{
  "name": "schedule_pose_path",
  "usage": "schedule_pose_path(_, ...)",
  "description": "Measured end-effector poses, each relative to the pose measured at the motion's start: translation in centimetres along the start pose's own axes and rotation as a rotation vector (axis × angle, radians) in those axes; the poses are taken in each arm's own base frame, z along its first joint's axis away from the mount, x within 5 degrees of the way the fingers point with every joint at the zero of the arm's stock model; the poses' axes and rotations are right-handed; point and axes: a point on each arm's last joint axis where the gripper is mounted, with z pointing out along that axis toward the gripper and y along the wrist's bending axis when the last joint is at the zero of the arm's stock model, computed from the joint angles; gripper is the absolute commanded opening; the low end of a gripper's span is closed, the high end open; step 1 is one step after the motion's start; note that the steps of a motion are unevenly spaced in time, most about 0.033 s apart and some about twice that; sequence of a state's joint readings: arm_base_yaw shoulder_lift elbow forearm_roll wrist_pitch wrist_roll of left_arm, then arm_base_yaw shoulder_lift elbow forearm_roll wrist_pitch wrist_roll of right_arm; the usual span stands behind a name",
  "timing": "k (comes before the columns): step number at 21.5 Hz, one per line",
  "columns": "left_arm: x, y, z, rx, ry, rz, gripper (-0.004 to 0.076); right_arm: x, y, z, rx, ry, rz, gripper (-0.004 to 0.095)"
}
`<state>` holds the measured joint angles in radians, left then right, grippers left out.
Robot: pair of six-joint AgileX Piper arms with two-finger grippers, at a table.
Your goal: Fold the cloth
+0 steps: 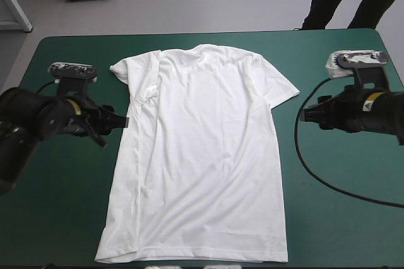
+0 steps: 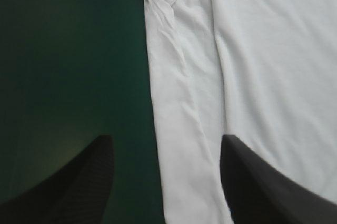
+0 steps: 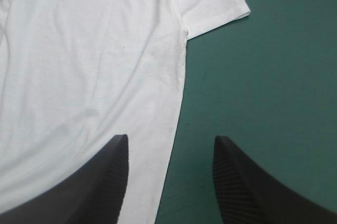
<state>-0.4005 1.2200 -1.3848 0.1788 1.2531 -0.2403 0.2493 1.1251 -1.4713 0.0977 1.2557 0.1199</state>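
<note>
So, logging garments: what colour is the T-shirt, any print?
Plain white T-shirt, no print; clearest in the high view.

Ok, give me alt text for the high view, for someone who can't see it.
A white T-shirt lies spread flat on the teal-green table, collar toward the far edge, left sleeve bunched. The left gripper and right gripper flank it, one at each side edge, pointing inward.

High overview; wrists close over T-shirt (image 1: 202, 155)
</note>
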Motion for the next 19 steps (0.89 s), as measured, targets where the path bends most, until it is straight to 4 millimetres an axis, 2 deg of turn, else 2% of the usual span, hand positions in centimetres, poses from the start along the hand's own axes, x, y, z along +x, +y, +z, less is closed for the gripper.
schedule_pose_path(1,-0.6,-0.1,0.9,-0.011,0.020,0.009,0.0439,-0.2,0.0,0.5,-0.005,0.013,0.001,0.0458)
schedule_pose_path(2,-1.7,-0.2,3.1,-0.026,0.070,0.006,0.0439,-0.5,0.1,1.5,-0.017,0.043,0.006,0.0454)
schedule_pose_path(3,-2.1,0.0,4.0,-0.031,0.092,-0.002,0.0439,-0.6,0.2,1.9,-0.020,0.053,0.006,0.0454)
schedule_pose_path(4,-2.8,0.6,6.2,-0.036,0.148,-0.030,0.0439,-0.7,0.2,2.5,-0.023,0.069,0.002,0.0454)
schedule_pose_path(9,-4.5,3.3,12.4,0.001,0.285,-0.104,0.0439,-1.0,0.1,3.2,-0.019,0.085,-0.015,0.0432)
schedule_pose_path(14,-5.7,3.1,17.1,0.008,0.335,-0.076,0.0439,-1.2,0.1,4.2,-0.014,0.111,-0.014,0.0427)
schedule_pose_path(19,-5.9,2.8,19.9,0.029,0.364,-0.083,0.0439,-1.2,0.0,4.4,-0.010,0.118,-0.014,0.0427)
